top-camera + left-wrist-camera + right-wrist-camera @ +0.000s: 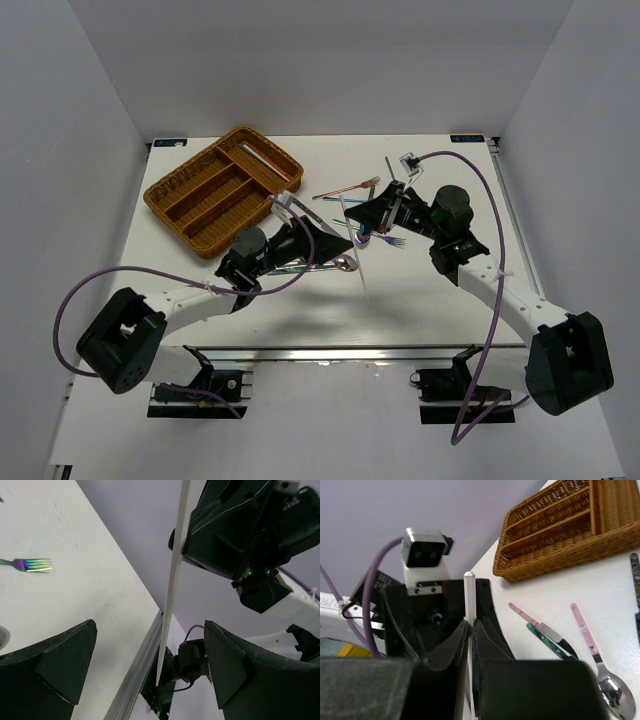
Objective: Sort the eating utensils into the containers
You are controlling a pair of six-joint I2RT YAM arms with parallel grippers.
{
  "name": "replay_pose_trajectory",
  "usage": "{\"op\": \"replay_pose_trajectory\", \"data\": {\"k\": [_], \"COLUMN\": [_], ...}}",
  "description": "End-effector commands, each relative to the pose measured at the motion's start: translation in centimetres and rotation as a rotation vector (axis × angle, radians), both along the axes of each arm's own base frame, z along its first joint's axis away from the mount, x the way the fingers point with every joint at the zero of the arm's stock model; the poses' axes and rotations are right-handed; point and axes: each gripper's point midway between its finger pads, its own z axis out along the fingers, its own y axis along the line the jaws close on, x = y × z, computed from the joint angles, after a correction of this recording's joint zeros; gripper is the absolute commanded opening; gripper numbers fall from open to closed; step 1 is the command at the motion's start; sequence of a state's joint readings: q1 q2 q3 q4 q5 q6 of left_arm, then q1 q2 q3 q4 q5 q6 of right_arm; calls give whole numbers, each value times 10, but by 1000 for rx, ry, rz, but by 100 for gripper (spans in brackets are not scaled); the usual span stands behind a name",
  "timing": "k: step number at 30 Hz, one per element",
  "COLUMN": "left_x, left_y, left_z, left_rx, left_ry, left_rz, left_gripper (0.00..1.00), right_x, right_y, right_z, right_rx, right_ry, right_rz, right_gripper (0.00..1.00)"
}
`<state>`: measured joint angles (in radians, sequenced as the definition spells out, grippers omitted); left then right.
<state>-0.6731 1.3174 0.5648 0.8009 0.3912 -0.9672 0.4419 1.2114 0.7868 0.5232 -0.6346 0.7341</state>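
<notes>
The white chopstick [470, 592] is held roughly level above the table [430, 300]. It is pinched partway along its length by my right pincer [470, 630], whose fingers [451, 647] are pressed together on it with its blunt end sticking out past them. From above, the chopstick [362, 270] is a thin pale line slanting between the two arms. My left pincer [150, 627] is spread wide just beside it, and in that wrist view the chopstick [175, 570] runs between the two dark fingers [65, 665] without touching either. I cannot tell whether it sits inside the gap or just ahead of it. A rainbow fork [30, 565] lies flat on the table nearby. A pink-handled spoon [592, 650] lies below the right pincer. The wicker tray [175, 225] sits well apart, at the far left.
</notes>
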Motion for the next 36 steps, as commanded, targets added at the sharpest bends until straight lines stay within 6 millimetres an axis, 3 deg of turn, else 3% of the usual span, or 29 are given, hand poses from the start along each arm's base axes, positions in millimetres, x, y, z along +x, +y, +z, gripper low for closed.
{"op": "replay_pose_trajectory", "data": {"k": [1, 3, 7, 8, 10, 11, 13, 16, 17, 18, 19, 20, 21, 22, 23, 24, 25, 26, 27, 28, 29, 30, 31, 32, 33, 34, 35, 36], "left_x": [-9, -8, 1, 2, 3, 3, 0, -3, -3, -1, 3, 17, 28, 54, 68, 87, 103, 123, 146, 161, 181, 202, 221, 236, 269, 285, 302, 321], "left_y": [-19, -24, -26, -26, -28, -28, -29, -30, -28, -27, -25, -20, -10, 3, 14, 36, 51, 65, 93, 105, 114, 137, 142, 151, 166, 173, 185, 192], "left_z": [26, 26, 18, 17, 22, 22, 30, 35, 38, 34, 33, 31, 9, 18, 15, -6, -8, 10, -8, -8, 14, 14, -6, -8, -11, -13, -16, 10], "left_rx": [-37, -25, 4, 9, 6, 7, -7, -12, -14, 12, 35, 71, 175, 220, 262, 340, 356, 333, 356, 351, 314, 307, 339, 349, 364, 370, 379, 378], "left_ry": [-105, -107, -110, -113, -127, -132, -150, -168, -176, -172, -174, -162, -90, -104, -73, 24, 65, 82, 188, 220, 212, 239, 283, 306, 325, 338, 354, 330], "left_rz": [-75, -83, -51, -49, -51, -54, -69, -85, -79, -65, -42, 35, 97, 242, 314, 394, 468, 544, 622, 657, 693, 747, 764, 791, 839, 864, 897, 940], "left_gripper": [95, 92, 76, 61, 41, 20, 2, 0, 0, 0, 0, 0, 0, 0, 0, 0, 0, 0, 0, 0, 0, 0, 0, 0, 2, 9, 8, 7], "right_x": [0, -2, -5, -6, -5, -5, -1, 3, 6, 14, 23, 27, 42, 50, 61, 63, 64, 65, 66, 63, 61, 60, 58, 56, 55, 53, 51, 50], "right_y": [8, 12, 16, 16, 15, 14, 12, 11, 10, 5, -3, -12, -28, -51, -70, -83, -102, -111, -122, -126, -127, -128, -130, -131, -132, -133, -131, -132], "right_z": [30, 31, 32, 33, 30, 29, 25, 19, 19, 11, 7, 7, 2, -10, -17, -23, -28, -33, -38, -41, -45, -48, -52, -58, -62, -66, -68, -69], "right_rx": [73, 80, 92, 97, 98, 97, 88, 68, 61, 29, 12, -1, -22, -72, -99, -120, -147, -159, -171, -186, -198, -209, -221, -241, -248, -252, -257, -260], "right_ry": [-77, -74, -66, -65, -54, -51, -40, -35, -39, -25, -10, -5, 12, 59, 78, 96, 115, 124, 135, 134, 137, 140, 147, 155, 159, 162, 159, 156], "right_rz": [-6, -2, 6, 6, -10, -18, -42, -62, -77, -121, -172, -222, -329, -420, -525, -572, -627, -653, -680, -681, -674, -672, -672, -666, -665, -661, -646, -645], "right_gripper": [0, 0, 0, 0, 0, 0, 0, 2, 11, 39, 48, 54, 62, 64, 66, 68, 68, 69, 69, 69, 69, 69, 69, 69, 70, 69, 69, 69]}}
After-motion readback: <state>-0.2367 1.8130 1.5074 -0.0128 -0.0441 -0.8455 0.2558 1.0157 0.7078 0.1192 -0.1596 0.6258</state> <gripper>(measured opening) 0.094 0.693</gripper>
